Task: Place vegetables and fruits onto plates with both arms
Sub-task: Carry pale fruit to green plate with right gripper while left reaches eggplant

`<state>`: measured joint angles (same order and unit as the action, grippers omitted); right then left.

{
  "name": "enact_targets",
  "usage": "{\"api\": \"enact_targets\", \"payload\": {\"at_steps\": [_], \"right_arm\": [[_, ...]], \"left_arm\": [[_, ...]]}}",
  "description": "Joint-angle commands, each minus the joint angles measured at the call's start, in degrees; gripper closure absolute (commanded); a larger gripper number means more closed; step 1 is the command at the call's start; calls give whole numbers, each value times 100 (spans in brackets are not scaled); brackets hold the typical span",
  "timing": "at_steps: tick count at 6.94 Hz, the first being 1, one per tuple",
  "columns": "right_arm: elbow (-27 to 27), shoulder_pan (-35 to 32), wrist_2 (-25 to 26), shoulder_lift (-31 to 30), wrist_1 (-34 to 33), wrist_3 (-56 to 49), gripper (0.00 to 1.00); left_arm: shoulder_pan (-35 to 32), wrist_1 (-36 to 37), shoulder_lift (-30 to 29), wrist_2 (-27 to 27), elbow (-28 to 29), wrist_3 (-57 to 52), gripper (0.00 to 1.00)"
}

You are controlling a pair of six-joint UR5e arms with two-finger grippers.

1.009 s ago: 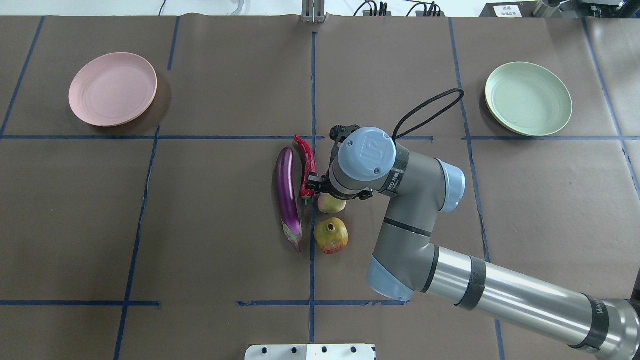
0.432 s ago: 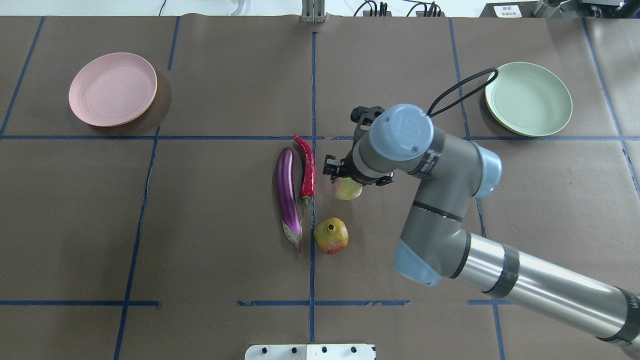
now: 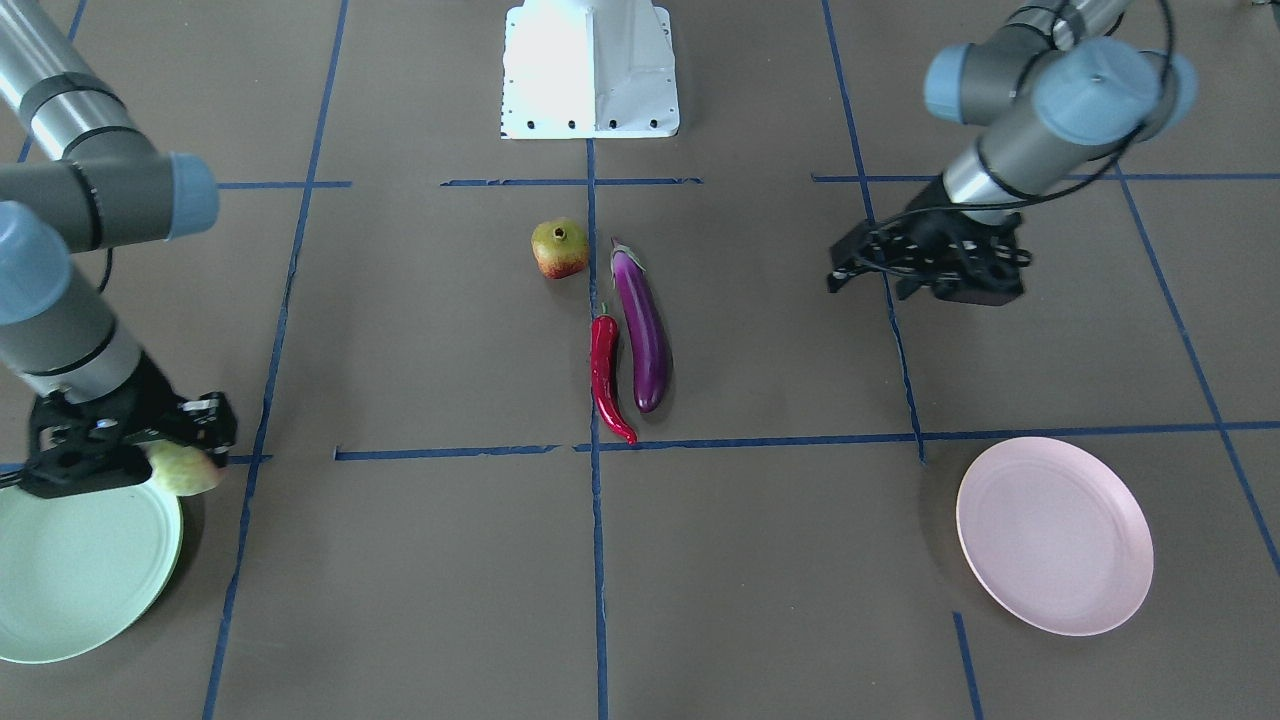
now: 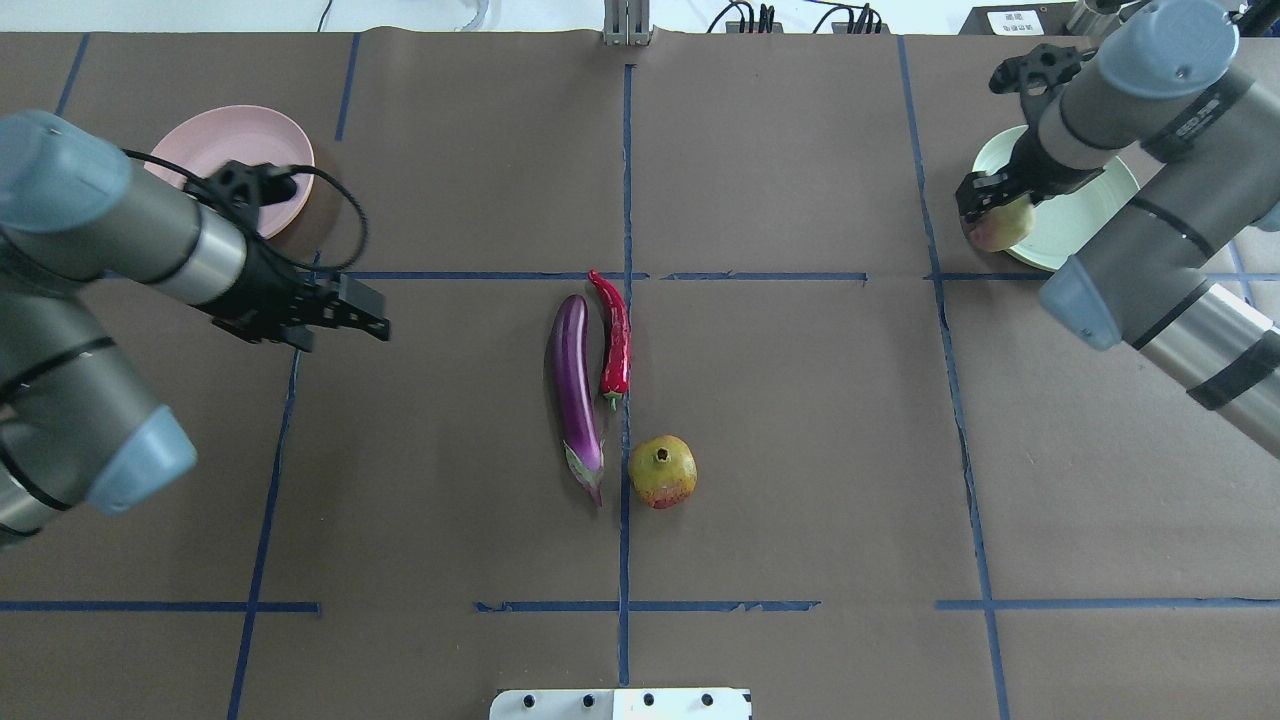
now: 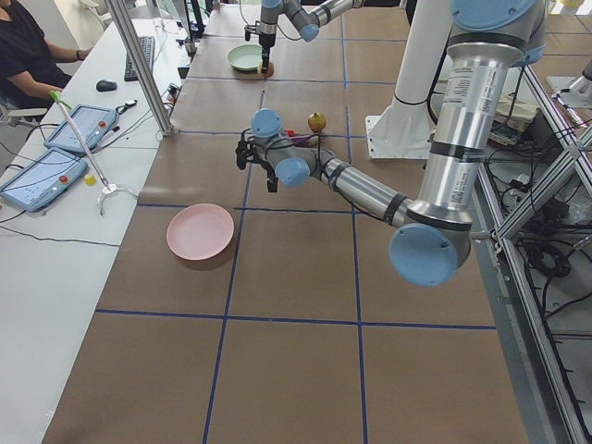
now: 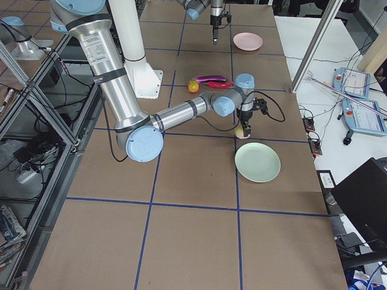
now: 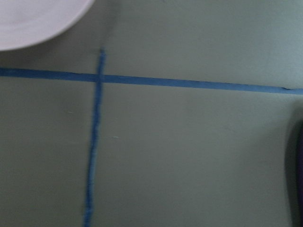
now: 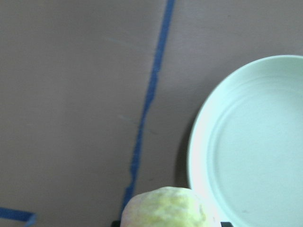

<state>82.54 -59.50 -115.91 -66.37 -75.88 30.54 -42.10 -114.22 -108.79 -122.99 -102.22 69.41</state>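
Between the fingers of the right gripper (image 4: 990,205) the pale bumpy fruit (image 4: 997,228) was held fast — right at the rim of the mint plate (image 4: 1055,238). Just behind the left gripper (image 4: 372,312) — jaws seen apart, nothing between them — the pink plate (image 4: 215,150) was found. Well apart from both grippers, the eggplant (image 4: 572,385), chili (image 4: 615,335) and pomegranate (image 4: 662,471) were seen grouped mid-counter (image 4: 800,450).

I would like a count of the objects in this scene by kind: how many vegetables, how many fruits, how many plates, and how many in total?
Vegetables: 2 (eggplant, red chili)
Fruits: 2 (pomegranate, pale green fruit)
Plates: 2 (green plate, pink plate)
Total: 6
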Motion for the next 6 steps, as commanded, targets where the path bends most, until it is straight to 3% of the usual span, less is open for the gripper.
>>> {"api": "enact_targets", "payload": {"at_steps": [1, 2, 3, 4, 5, 6], "right_arm": [[-1106, -579, 138, 186, 21, -1022, 97], [-1117, -580, 226, 203, 12, -1015, 72], [-1143, -554, 218, 299, 21, -988, 1], [-1126, -545, 192, 326, 21, -971, 0], [-1065, -545, 166, 335, 21, -953, 0], [-881, -536, 148, 335, 12, -918, 0]], "left_arm": [[1297, 22, -1165, 1484, 691, 740, 0], [1554, 22, -1510, 1637, 1078, 984, 0], [1713, 22, -1844, 1804, 1543, 1065, 0], [1767, 22, -1821, 1823, 1582, 1066, 0], [1802, 144, -1864, 1823, 1583, 1083, 53], [1794, 415, -1865, 1823, 1418, 1048, 100]]}}
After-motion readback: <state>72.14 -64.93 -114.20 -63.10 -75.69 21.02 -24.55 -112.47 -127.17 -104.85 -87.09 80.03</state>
